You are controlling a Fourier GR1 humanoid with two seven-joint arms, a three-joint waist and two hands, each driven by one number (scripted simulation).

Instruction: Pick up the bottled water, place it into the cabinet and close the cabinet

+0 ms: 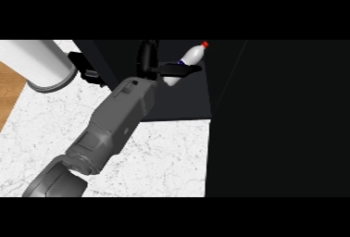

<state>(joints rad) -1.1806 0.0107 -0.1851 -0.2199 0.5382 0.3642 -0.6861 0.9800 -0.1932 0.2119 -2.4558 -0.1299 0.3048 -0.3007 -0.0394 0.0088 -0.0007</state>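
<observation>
The left hand (147, 62) is reaching out past the far edge of the bench (171, 157) and into the dark opening of the cabinet (188, 102). Its grey forearm is running up from the lower left corner of the head view, slanting across the white marbled top. The hand is open and not grasping the bottled water (190, 57); only its thumb is passing in front of the lower half of the bottle.

The bottle is sitting tilted – its red cap is pointing up and to the right, its pale base down and to the left, with a thin blue band showing just above the thumb. It is showing against the black interior of the cabinet, beyond the bench's edge; whether its base is touching the cabinet floor cannot be told.

A broad black panel is filling the right side of the view, beside the opening.

A small black shape is showing near the upper left, just beside a white cylinder (37, 62) – I cannot tell what it is. A strip of wooden floor (9, 95) is showing at the left edge.
</observation>
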